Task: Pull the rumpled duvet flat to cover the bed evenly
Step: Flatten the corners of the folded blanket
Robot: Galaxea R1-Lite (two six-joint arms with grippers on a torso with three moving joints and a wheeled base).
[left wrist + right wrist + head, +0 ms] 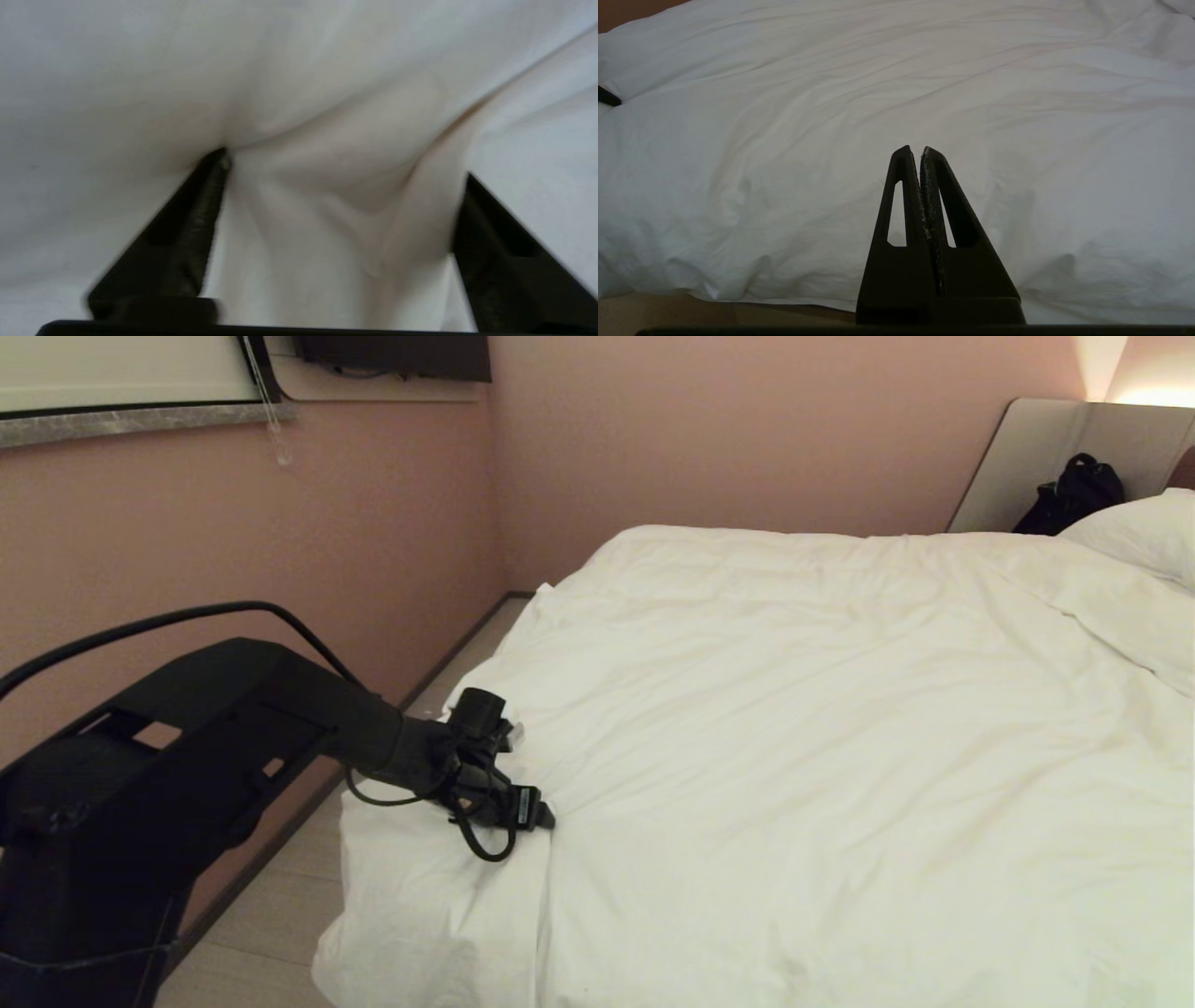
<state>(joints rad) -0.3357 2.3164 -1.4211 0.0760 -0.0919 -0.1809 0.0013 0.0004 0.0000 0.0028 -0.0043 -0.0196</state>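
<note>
Across the wide low bed [1036,457], whose padded beige headboard shows at the far right of the head view, lies the large puffy white duvet [794,728]. It covers the mattress from the pillow end to the foot and overhangs the near left corner, where it bunches in loose folds above the pale floor [271,915]. Its surface is creased throughout, with a long ridge running toward the pillows.

Pink walls [728,439] enclose the corner behind the bed. One plump white pillow [1139,532] rests at the head end, and a black bag [1074,490] leans against the headboard just beside it.

The left gripper [537,817], on its black arm, is pressed onto the duvet near the left corner at the foot. In the left wrist view its two black fingers [187,233] stand well apart, tips sunk into the cloth, with a raised fold of duvet between them; nothing is clamped.

The right gripper [917,151] is outside the head view. Its wrist view shows its fingers closed together, empty, hanging just off the duvet's edge.
</note>
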